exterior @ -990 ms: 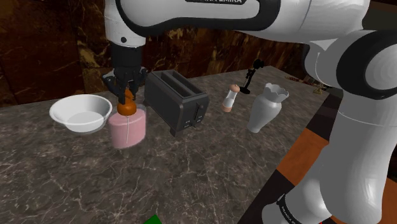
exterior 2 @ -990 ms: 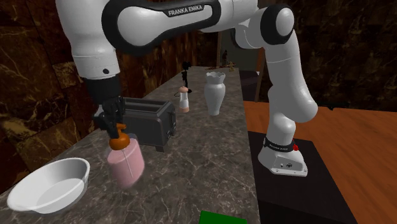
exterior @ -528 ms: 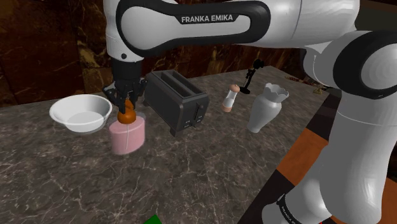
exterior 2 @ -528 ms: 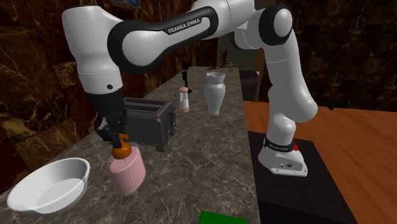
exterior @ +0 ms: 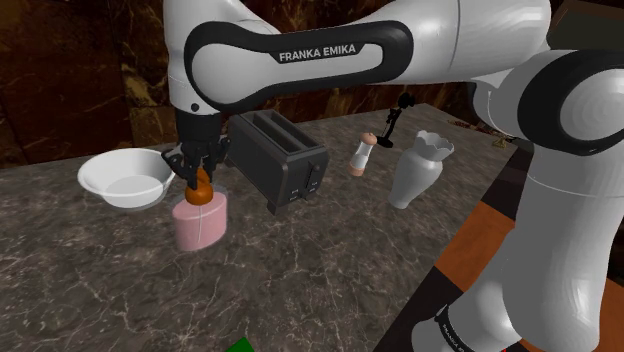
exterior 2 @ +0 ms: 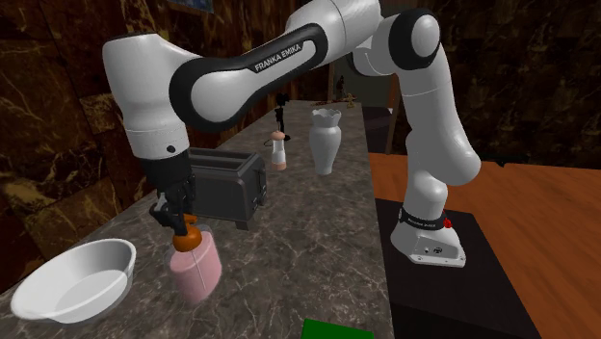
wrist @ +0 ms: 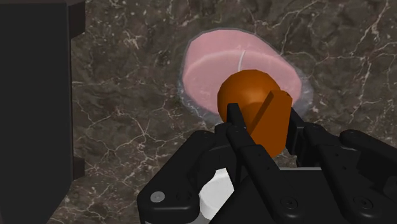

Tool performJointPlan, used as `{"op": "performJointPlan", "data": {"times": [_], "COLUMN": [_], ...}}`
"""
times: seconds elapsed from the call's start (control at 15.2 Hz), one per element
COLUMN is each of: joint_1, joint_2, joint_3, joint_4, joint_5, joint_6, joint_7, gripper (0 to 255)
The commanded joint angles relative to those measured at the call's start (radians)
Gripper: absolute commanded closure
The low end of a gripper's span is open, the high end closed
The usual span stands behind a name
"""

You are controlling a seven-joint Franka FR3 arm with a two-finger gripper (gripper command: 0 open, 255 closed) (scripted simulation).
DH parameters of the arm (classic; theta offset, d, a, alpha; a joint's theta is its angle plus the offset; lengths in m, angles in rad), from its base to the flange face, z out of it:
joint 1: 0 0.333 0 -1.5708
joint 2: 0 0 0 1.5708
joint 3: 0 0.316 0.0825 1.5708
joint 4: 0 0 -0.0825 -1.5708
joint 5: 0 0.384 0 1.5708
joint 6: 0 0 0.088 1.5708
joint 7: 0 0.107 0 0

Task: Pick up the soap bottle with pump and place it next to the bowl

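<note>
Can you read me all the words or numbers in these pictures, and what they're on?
"FRANKA EMIKA": white letters on the arm's black upper link.
Tiny writing on the arm's base ring: too small to read.
Nothing written on the soap bottle or toaster.

Veined, polished stone counter (exterior: 330,262); smooth, glossy bowl (exterior: 120,199).

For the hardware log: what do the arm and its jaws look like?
White, rounded arm with dark joints; a black forearm band bears white FRANKA EMIKA lettering. The jaws are all black and blocky.
</note>
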Motion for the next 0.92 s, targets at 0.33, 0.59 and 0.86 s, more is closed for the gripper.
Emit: {"op": "performJointPlan", "data": {"times": [0.33, 0.59, 0.86], "joint_1": [0.0, 0.0, 0.005], "joint_2": [0.0, 0.0, -0.02], "joint_3": [0.0, 0.0, 0.007], "joint_4": [0.0, 0.0, 0.1], "joint_5": [0.0, 0.0, 0.012], "joint_6": [0.001, 0.001, -0.117], "joint_7": [0.0, 0.0, -0.009], "gripper": [0, 0, 0]}}
